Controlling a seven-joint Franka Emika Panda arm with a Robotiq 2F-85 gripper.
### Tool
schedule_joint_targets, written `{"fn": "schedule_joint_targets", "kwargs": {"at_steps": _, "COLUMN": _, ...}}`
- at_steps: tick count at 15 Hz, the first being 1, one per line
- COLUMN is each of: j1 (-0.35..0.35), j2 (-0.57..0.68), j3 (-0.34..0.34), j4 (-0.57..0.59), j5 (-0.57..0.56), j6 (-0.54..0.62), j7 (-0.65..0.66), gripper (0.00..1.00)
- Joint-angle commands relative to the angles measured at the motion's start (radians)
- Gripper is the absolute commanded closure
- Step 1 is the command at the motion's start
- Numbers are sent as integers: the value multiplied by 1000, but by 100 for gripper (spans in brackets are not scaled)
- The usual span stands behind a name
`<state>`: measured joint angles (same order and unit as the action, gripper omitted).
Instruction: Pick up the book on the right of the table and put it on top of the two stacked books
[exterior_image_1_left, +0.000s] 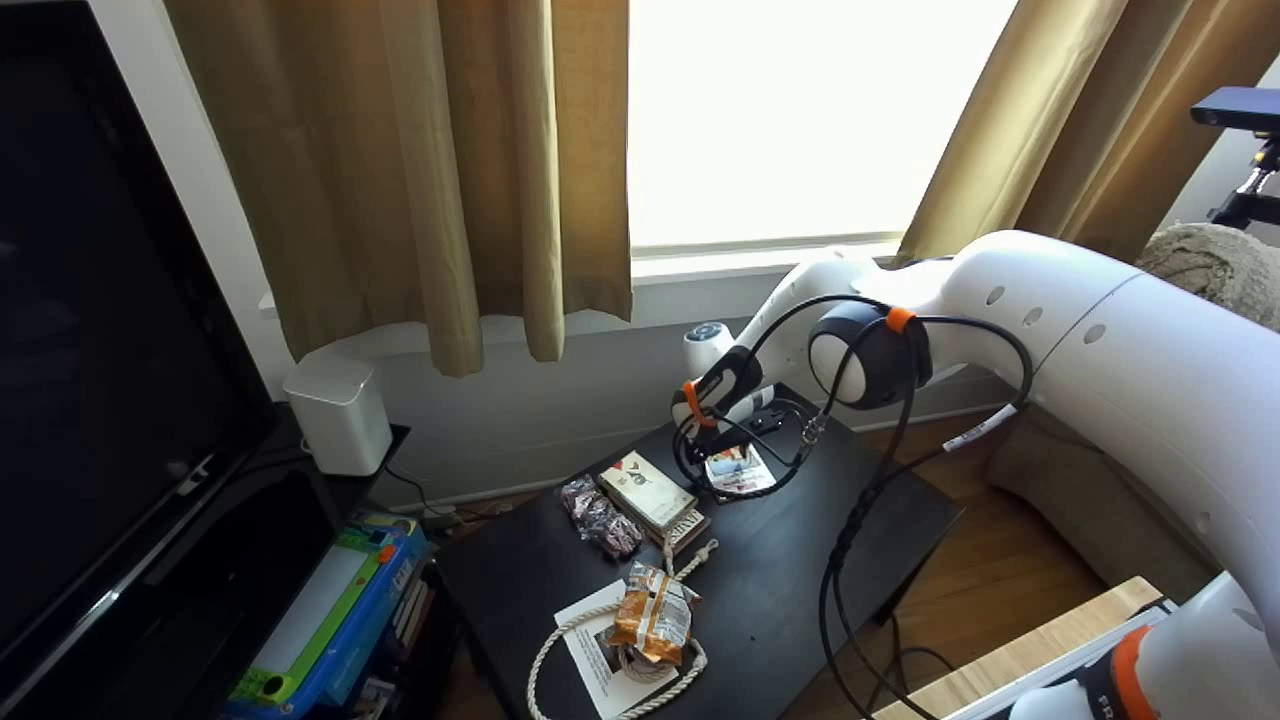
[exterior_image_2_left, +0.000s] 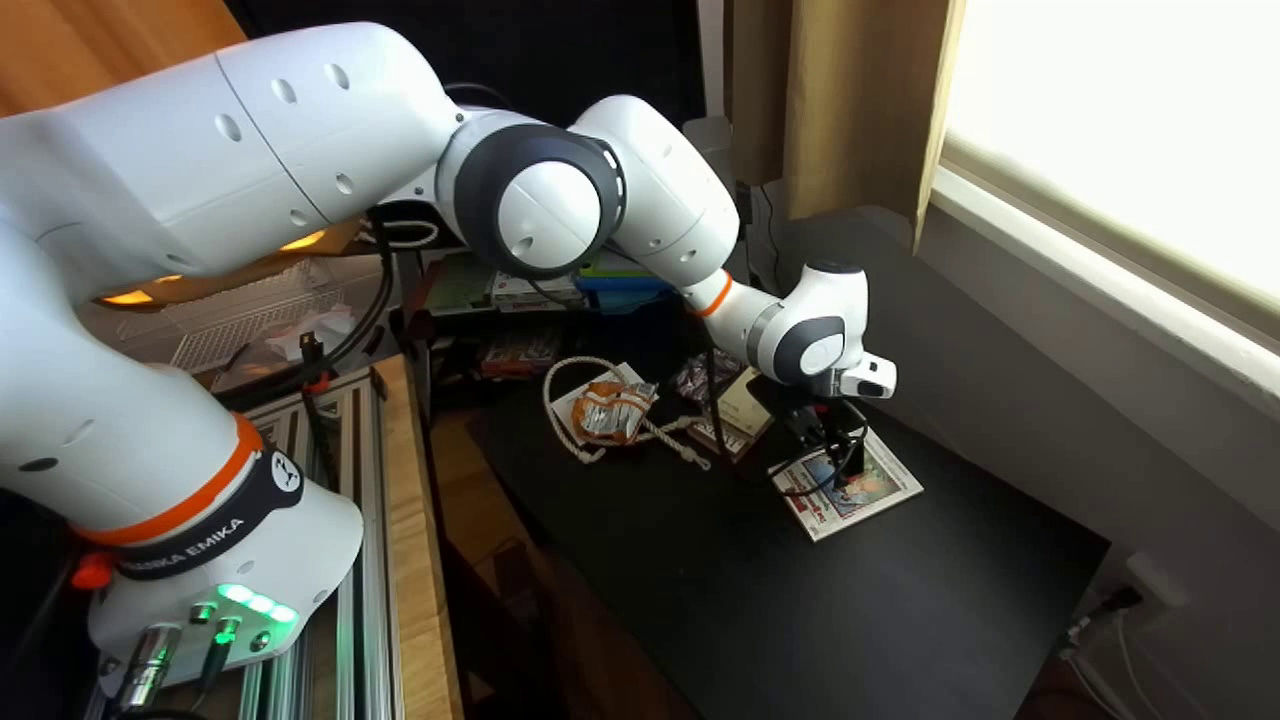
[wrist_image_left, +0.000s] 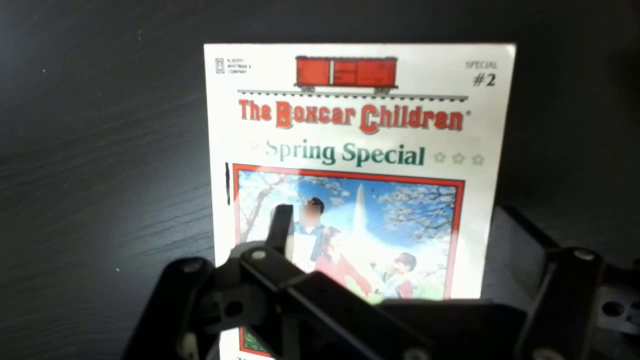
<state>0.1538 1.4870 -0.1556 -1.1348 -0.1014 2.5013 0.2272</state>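
Note:
The book (wrist_image_left: 360, 135) is white-bordered with a red boxcar, red title and a red-framed picture panel. It lies flat on the black table (exterior_image_1_left: 800, 590) and shows in both exterior views (exterior_image_1_left: 745, 480) (exterior_image_2_left: 895, 490). My gripper (wrist_image_left: 395, 230) is open over it. In the wrist view the left finger stands over the cover and the right finger is just beyond the book's right edge. Whether the fingers touch anything is unclear. The gripper partly hides the book in an exterior view (exterior_image_2_left: 840, 465). The two stacked books (exterior_image_1_left: 648, 490) (exterior_image_2_left: 742, 408) lie beside it, grey-white and slightly offset.
A crinkled dark packet (exterior_image_1_left: 600, 517) lies against the stack. A white flat item (exterior_image_1_left: 590, 650) holds an orange bag (exterior_image_1_left: 655, 612), with a rope (exterior_image_1_left: 541, 660) round it. The wall and window sill (exterior_image_2_left: 1100, 290) border the table's back. Cables (exterior_image_1_left: 850, 560) hang from the arm.

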Motion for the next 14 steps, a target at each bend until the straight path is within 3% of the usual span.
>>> {"fn": "schedule_joint_targets", "kwargs": {"at_steps": 1, "j1": 17, "j2": 0, "j3": -12, "j4": -31, "j5": -23, "j6": 45, "j7": 32, "gripper": 0}}
{"fn": "schedule_joint_targets", "kwargs": {"at_steps": 2, "j1": 18, "j2": 0, "j3": -14, "j4": -32, "j5": -22, "j6": 43, "j7": 32, "gripper": 0}}
{"fn": "schedule_joint_targets", "kwargs": {"at_steps": 3, "j1": 21, "j2": 0, "j3": -20, "j4": -33, "j5": -23, "j6": 39, "j7": 38, "gripper": 22}}
{"fn": "schedule_joint_targets", "kwargs": {"at_steps": 12, "j1": 19, "j2": -2, "j3": -25, "j4": -54, "j5": -20, "j6": 30, "j7": 54, "gripper": 88}}
{"fn": "schedule_joint_targets", "kwargs": {"at_steps": 14, "j1": 16, "j2": 24, "j3": -24, "j4": -13, "j5": -13, "j6": 18, "j7": 52, "gripper": 98}}
